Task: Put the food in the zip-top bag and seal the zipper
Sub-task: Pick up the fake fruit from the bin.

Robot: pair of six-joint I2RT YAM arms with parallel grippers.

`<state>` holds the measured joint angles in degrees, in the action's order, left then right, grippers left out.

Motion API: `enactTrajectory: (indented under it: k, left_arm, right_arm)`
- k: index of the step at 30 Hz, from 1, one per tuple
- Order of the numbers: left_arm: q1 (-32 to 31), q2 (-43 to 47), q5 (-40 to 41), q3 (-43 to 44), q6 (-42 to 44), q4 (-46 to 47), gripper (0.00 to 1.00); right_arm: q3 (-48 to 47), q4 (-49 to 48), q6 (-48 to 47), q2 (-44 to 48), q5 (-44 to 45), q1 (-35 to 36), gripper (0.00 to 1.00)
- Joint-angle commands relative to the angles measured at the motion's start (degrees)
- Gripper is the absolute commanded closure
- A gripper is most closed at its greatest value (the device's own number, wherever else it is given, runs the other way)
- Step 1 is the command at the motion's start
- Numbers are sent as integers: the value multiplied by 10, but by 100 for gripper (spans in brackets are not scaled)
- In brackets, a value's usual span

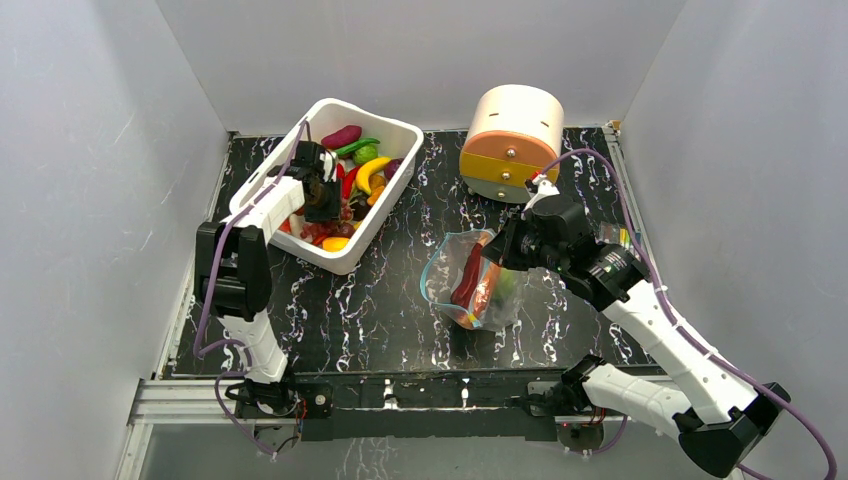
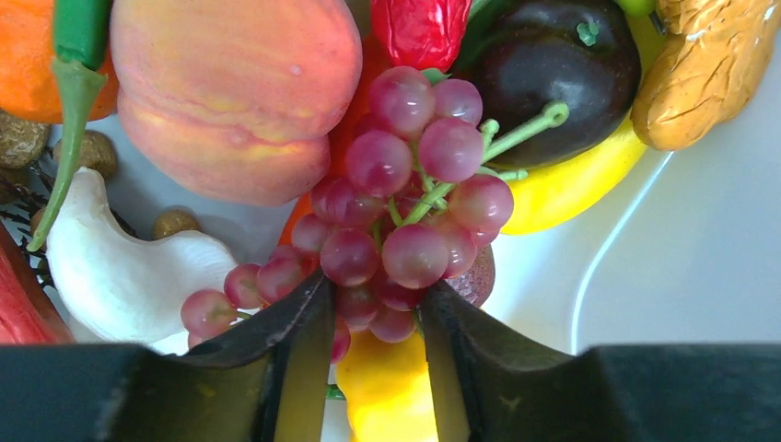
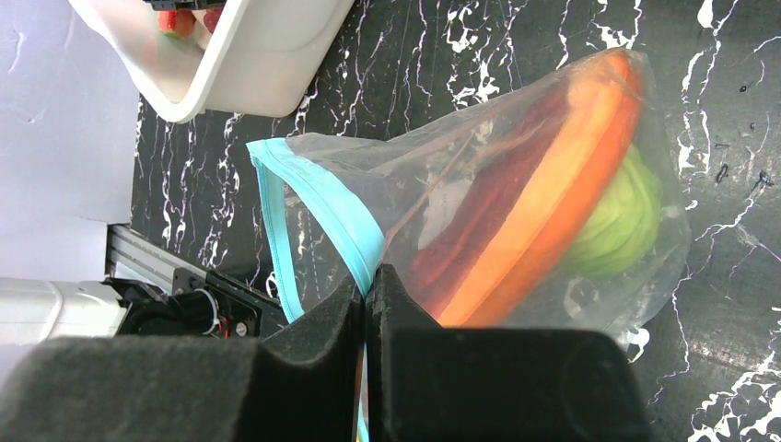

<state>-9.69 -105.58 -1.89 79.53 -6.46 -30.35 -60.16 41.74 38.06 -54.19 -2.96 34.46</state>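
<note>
My left gripper [image 2: 373, 308] is down in the white bin [image 1: 392, 124], its fingers closing around the lower part of a bunch of red grapes [image 2: 405, 203]. A peach [image 2: 235, 92], a dark plum [image 2: 553, 74] and a yellow fruit [image 2: 562, 184] lie around the grapes. My right gripper [image 3: 368, 281] is shut on the blue-teal zipper strip [image 3: 322, 198] of the clear zip-top bag [image 3: 553, 101], holding its mouth open toward the bin. The bag [image 1: 470, 280] holds an orange carrot [image 3: 562, 193], a green cabbage [image 3: 626, 212] and a dark red piece [image 3: 497, 203].
The bin holds several more toy foods, among them a banana [image 1: 370, 172] and a green pepper [image 1: 357, 147]. A round tan and orange drum [image 1: 512, 140] stands at the back right. Grey walls close in both sides. The bin's corner [image 3: 258, 55] is near the bag's mouth.
</note>
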Motion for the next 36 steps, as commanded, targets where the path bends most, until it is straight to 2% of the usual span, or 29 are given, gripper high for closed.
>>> enactTrajectory:
  k: [1,9,18,36]
  left_arm:
    - [2,19,-15,14,0,-26,69]
    - [2,56,-23,1,-15,-27,84]
    - [2,103,-24,-16,-33,-28,97]
    - [2,228,-53,-10,-69,-43,98]
  right_arm:
    - [-10,-39,0,1,5,2,100]
    - [-2,-41,4,7,3,2,100]
    - [4,-47,7,7,-1,2,100]
    - [-6,-61,18,-3,-2,2,100]
